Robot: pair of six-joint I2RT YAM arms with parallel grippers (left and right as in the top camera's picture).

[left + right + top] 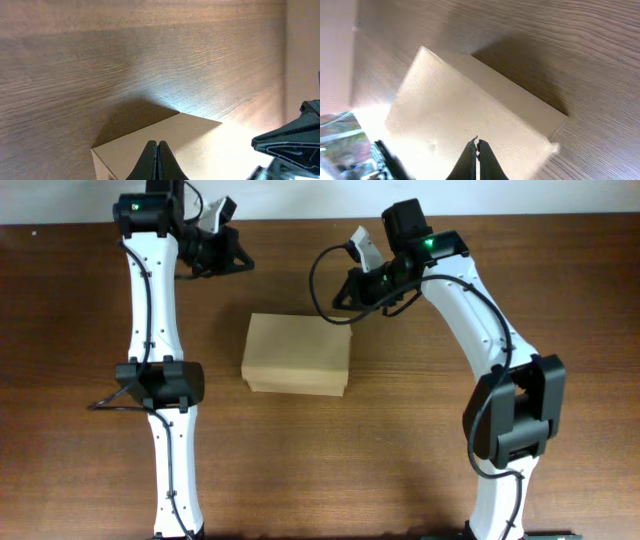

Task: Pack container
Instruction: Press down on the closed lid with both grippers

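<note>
The container (297,355) is a plain tan cardboard box lying closed in the middle of the wooden table. It also shows in the left wrist view (200,145) and in the right wrist view (465,115). My left gripper (245,262) is shut and empty, raised at the back left of the box; its fingertips (157,145) point toward the box top. My right gripper (336,302) is shut and empty, hovering over the box's back right corner; its fingertips (477,143) are above the lid.
The brown wooden table (400,460) lies all around the box. A light wall edge (300,200) runs along the back. The right arm's gripper (295,142) shows at the right edge of the left wrist view.
</note>
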